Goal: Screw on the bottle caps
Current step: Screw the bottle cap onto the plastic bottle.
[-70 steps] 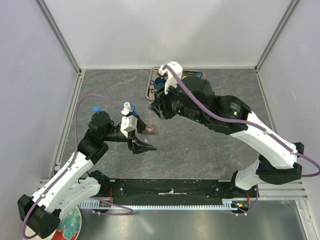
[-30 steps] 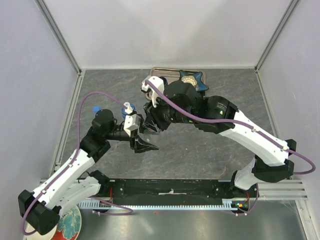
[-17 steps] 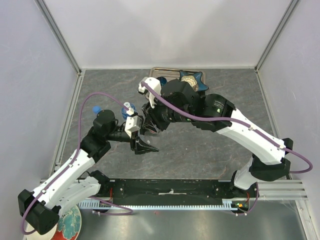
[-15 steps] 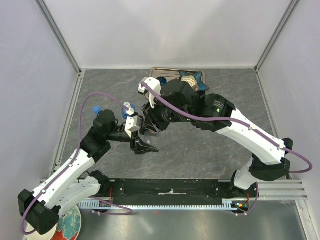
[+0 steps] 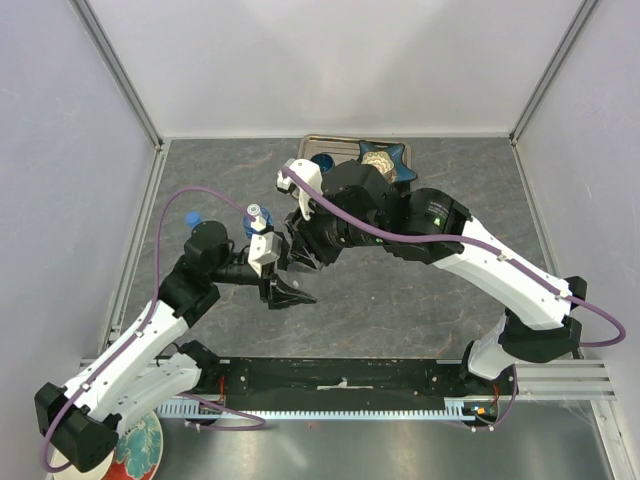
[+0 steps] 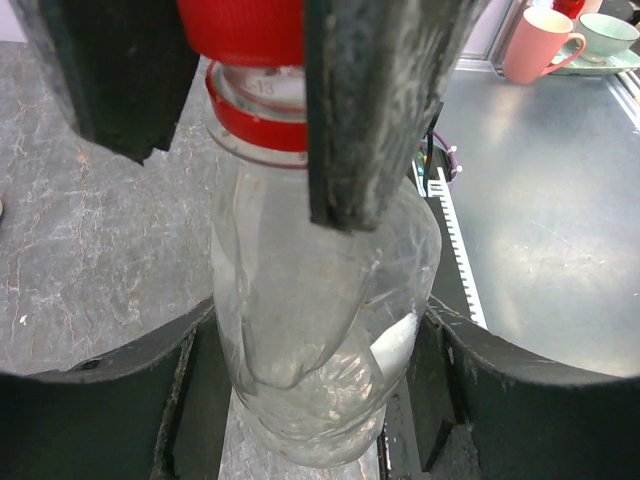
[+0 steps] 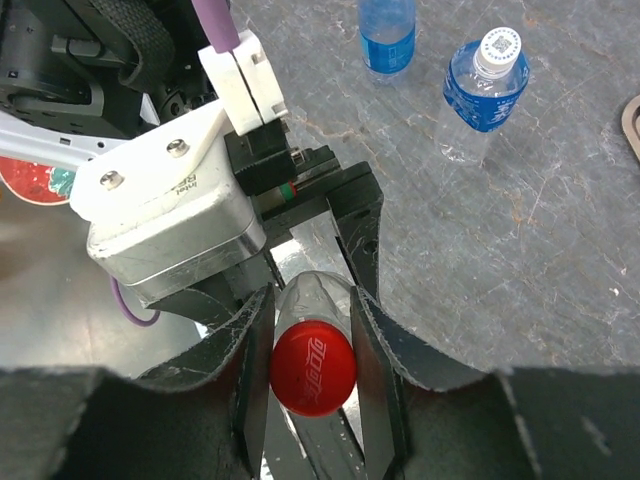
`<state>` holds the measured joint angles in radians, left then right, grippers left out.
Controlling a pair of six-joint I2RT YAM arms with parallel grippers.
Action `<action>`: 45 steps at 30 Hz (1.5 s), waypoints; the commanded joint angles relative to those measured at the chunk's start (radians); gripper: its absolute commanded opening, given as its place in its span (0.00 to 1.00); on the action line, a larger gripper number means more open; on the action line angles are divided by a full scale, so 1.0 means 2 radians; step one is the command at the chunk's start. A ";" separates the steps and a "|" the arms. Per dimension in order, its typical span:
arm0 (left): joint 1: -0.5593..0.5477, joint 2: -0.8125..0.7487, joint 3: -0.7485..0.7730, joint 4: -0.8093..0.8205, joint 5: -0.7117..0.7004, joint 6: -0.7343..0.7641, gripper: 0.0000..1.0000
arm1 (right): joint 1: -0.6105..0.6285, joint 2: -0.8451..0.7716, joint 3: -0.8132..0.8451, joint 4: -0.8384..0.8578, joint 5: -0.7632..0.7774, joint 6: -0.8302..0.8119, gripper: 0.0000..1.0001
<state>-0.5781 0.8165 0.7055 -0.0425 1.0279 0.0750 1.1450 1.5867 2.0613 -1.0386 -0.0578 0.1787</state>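
Being pinched narrowly by the right end effector [image 7: 312,350] on the neck of the clear bottle [image 6: 320,330], itself clamped mid-body by the left end effector [image 6: 318,405], the red cap [image 7: 312,368] could be cross-threaded if turned while seated crooked.

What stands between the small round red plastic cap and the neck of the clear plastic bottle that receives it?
Nothing visible. The right gripper pinches the red cap, which sits on the neck of the clear bottle, directly above its red neck ring. The left gripper holds that bottle.
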 commanded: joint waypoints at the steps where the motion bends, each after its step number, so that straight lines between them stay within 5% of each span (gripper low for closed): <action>1: 0.004 -0.016 0.007 0.043 -0.003 -0.001 0.02 | 0.000 -0.001 -0.015 -0.012 -0.011 0.006 0.43; 18: 0.005 -0.019 0.005 0.044 0.001 -0.012 0.02 | 0.007 0.013 0.013 -0.006 0.010 0.003 0.49; 31: 0.005 -0.027 -0.005 0.046 -0.006 -0.014 0.02 | 0.007 0.013 0.069 -0.005 0.052 -0.010 0.89; 38: 0.010 -0.030 -0.011 0.050 -0.011 -0.021 0.02 | 0.007 -0.013 0.095 -0.004 0.051 -0.012 0.93; 41: 0.011 -0.033 -0.013 0.054 -0.009 -0.026 0.02 | 0.007 -0.050 0.061 0.013 0.056 -0.021 0.93; 45: 0.011 -0.035 -0.012 0.064 -0.003 -0.032 0.02 | 0.007 -0.153 -0.094 0.091 0.010 -0.040 0.92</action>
<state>-0.5621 0.7647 0.6804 0.0216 1.0214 0.0479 1.1549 1.4754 2.0762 -0.9924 0.0273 0.1478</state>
